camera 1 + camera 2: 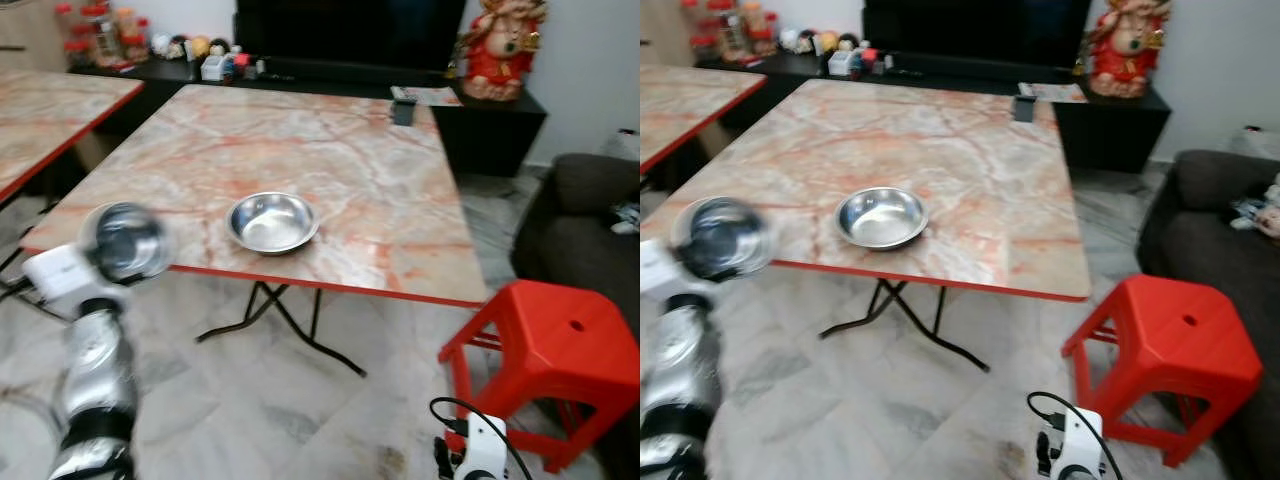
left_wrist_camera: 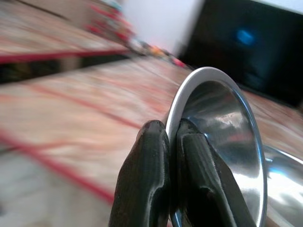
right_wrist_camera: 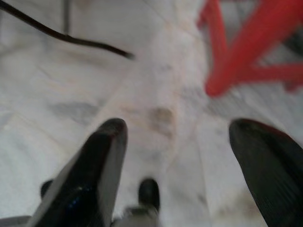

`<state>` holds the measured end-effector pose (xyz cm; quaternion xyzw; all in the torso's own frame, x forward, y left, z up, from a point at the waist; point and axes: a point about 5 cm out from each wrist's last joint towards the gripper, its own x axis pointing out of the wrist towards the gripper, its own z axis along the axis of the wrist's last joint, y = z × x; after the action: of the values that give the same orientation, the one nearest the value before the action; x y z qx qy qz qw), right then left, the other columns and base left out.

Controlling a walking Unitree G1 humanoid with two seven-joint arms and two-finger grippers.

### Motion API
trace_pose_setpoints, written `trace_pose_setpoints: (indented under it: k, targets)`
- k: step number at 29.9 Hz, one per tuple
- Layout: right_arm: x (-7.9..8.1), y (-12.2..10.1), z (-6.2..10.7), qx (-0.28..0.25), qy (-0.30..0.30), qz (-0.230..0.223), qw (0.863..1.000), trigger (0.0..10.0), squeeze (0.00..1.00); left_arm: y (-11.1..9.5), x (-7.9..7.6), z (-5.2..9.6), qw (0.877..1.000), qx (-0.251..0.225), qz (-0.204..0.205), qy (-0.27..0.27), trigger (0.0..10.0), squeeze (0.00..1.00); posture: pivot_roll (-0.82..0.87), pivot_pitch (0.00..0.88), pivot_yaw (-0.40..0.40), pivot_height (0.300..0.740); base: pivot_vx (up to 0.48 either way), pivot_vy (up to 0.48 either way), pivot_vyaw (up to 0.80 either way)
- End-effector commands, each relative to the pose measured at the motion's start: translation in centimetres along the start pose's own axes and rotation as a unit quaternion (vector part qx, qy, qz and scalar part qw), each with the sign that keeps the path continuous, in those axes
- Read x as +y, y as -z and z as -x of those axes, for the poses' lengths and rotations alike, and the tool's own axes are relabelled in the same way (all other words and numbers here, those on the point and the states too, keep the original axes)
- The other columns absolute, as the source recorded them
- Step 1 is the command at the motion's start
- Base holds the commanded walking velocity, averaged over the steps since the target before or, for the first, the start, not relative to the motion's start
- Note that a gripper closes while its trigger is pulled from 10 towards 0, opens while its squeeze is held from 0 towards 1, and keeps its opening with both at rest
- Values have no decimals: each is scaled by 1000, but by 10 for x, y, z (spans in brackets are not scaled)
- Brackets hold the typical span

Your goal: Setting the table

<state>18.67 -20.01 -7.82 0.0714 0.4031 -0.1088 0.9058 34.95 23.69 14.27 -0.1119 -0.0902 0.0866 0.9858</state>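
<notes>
Near the front left corner of the marble-look table (image 1: pixel 330 150), the left hand (image 2: pixel 171 142) has its two black fingers pinched tight on the rim of a steel bowl (image 2: pixel 222 137), holding it tilted just off the red table edge. A second steel bowl (image 1: pixel 272 221) sits upright on the table, close to that front edge. The right hand (image 3: pixel 177 142) hangs low over the tiled floor (image 1: pixel 270 400) with fingers spread wide, gripping nothing, near the red plastic stool (image 1: pixel 545 345).
</notes>
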Motion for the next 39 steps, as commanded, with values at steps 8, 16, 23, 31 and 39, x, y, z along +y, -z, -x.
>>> trace_pose_setpoints:
  k: [8, 16, 23, 31, 39]
  targets:
    - [-9, -2, 0, -9, 17, -16, 1000, 10000, 0, -20, -47, -22, 991, -12, 106, 78, 10000, 0, -16, 0, -40, 740, 0, 0, 0]
    - [-7, -1, 1, -8, 13, -15, 1000, 10000, 0, -13, -68, -33, 984, 46, 154, 75, 10000, 0, -24, 0, -25, 740, 0, 0, 0]
    - [-5, 1, 1, -8, 12, -19, 1000, 10000, 0, -4, -77, -32, 984, 73, 136, 85, 10000, 0, -34, 0, -11, 740, 74, 0, 0]
    - [-2, 1, 1, -5, 6, -26, 1000, 10000, 0, -7, -74, -34, 985, 70, 140, 78, 10000, 0, -28, 0, -17, 740, 323, 0, 0]
    - [0, 5, 1, 4, 4, -18, 1000, 10000, 0, -8, -72, -33, 985, 66, 145, 73, 10000, 0, -26, 0, -21, 740, 344, 0, 0]
